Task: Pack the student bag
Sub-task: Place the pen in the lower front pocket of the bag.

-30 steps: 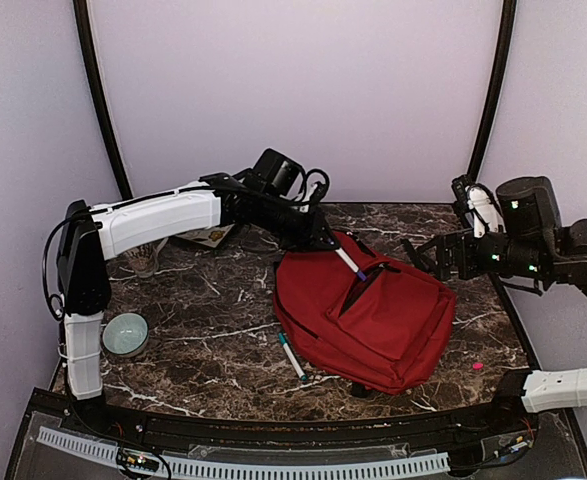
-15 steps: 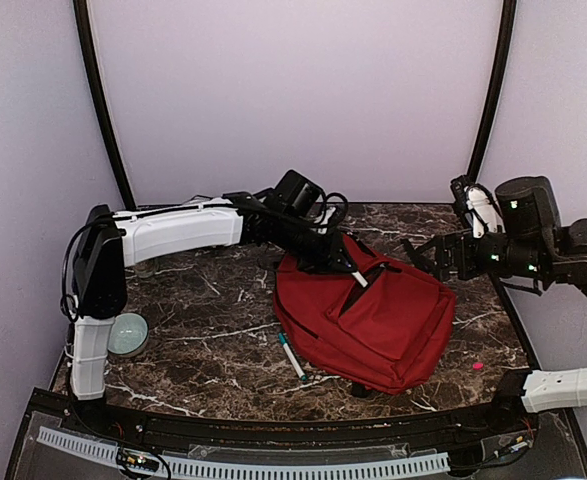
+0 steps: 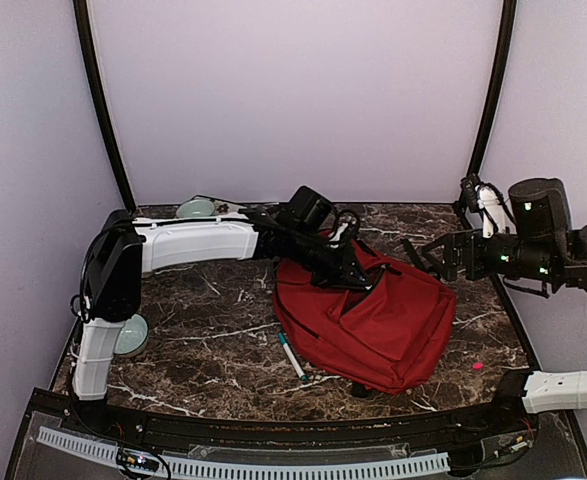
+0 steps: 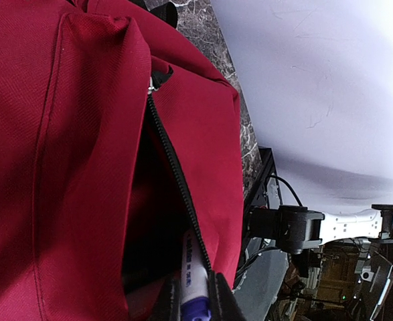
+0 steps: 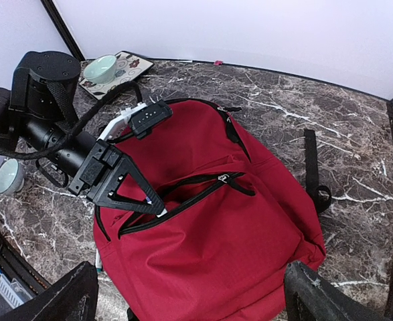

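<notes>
The red bag (image 3: 373,325) lies flat on the dark marble worktop (image 3: 203,310), a bit right of the middle. Its front zip pocket is open – you can see the dark gap in the left wrist view.

The left arm reaches across from the left side to the far part of the bag. The left gripper (image 4: 195,309) is clamped on a white pen (image 4: 191,267) with a purple end, and the pen pokes into the open pocket.

The right gripper (image 3: 428,257) hangs in the air by the bag's far right corner, not touching it. Its fingers are spread wide apart, with nothing between them.

An other pen (image 3: 291,357) lies on the worktop just beside the bag's near left edge. A pale green bowl (image 3: 130,334) sits at the left side – one more bowl (image 3: 195,208) sits at the far left.
</notes>
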Robot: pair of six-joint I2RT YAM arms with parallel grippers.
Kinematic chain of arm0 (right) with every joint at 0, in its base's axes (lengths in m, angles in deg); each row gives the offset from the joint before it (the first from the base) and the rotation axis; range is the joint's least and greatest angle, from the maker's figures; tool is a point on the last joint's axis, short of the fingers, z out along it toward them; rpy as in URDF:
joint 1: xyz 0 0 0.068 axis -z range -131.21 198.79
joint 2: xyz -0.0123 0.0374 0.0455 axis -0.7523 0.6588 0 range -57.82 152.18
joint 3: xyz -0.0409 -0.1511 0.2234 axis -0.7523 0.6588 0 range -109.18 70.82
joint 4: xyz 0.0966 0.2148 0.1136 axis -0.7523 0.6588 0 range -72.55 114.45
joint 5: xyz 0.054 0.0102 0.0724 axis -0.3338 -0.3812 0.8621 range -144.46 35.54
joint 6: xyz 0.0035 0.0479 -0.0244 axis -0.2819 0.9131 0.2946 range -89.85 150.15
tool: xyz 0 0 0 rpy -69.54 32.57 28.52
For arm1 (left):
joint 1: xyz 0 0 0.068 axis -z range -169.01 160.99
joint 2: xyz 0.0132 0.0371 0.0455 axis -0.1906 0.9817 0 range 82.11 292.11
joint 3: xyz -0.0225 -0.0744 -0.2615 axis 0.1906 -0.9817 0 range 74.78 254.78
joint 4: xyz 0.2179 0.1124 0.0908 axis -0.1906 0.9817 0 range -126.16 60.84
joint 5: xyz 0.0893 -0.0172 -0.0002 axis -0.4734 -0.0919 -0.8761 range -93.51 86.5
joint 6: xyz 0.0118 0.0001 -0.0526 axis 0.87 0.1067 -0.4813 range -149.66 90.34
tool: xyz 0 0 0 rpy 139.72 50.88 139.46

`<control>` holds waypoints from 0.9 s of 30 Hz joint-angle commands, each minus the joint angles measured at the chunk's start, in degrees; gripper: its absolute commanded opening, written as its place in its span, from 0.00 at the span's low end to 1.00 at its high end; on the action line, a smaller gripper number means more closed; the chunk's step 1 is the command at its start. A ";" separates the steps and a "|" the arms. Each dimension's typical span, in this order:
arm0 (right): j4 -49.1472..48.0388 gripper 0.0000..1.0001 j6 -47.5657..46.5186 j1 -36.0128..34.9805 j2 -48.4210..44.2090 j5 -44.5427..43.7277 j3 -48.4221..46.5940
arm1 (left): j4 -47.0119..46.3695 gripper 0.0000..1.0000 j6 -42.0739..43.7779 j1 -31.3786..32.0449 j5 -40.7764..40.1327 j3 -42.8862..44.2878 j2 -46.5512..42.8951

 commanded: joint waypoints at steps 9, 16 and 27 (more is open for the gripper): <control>-0.48 0.97 3.32 0.45 -1.26 0.79 0.91 | -5.38 0.10 -2.38 1.74 6.39 -1.31 0.61; -0.73 0.97 4.22 0.46 -2.49 1.23 1.26 | -1.08 0.37 -0.25 2.05 4.44 2.48 -0.24; -3.24 0.97 1.08 0.45 -0.89 2.68 0.55 | 9.71 0.82 5.50 2.22 -6.09 7.14 -5.83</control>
